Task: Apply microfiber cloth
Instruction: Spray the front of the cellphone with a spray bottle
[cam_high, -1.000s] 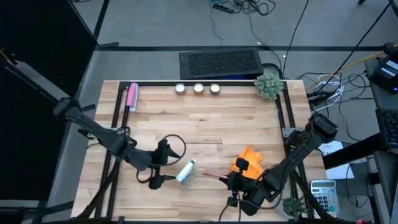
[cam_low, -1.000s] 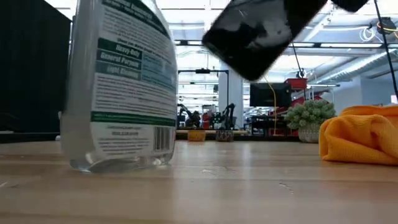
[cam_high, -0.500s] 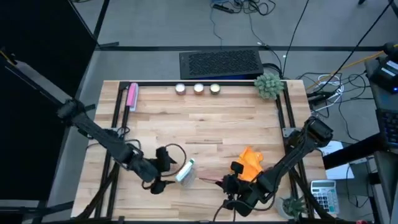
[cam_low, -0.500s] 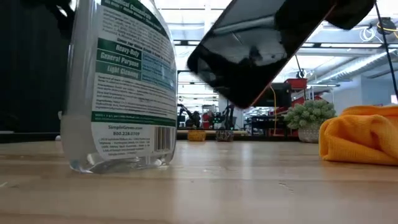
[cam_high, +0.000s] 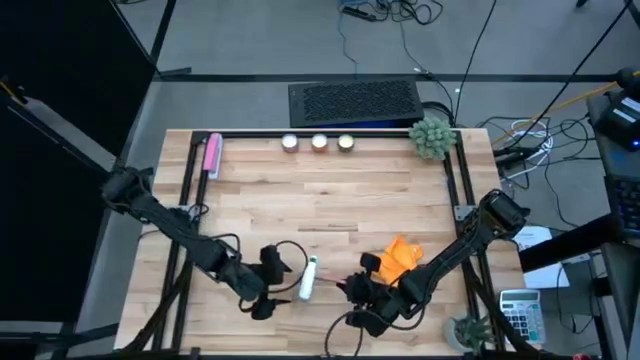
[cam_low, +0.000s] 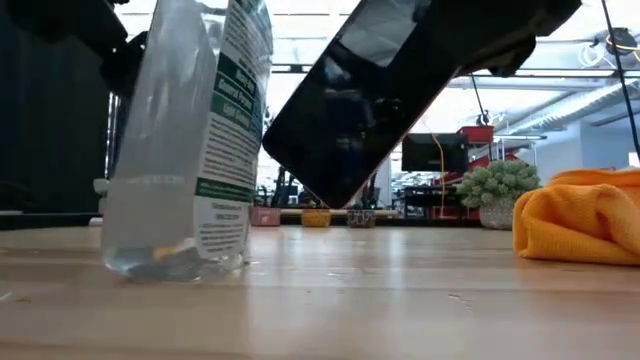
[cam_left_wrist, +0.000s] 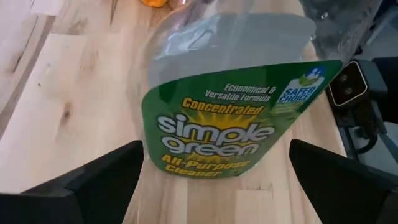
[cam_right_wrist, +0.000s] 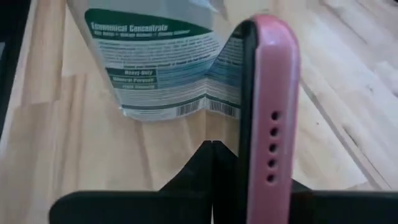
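Near right on the worktop: microfiber cloth, orange, crumpled in a loose heap. Judged light, floppy, non-slip; best pinched at a raised fold. Right gripper, just left of it, clamps a smartphone. Left gripper stands wide around a spray bottle.

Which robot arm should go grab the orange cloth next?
Probably the left. The right gripper sits nearer the microfiber cloth, but it is shut on the smartphone. The left gripper is open around the spray bottle, so it looks freer.
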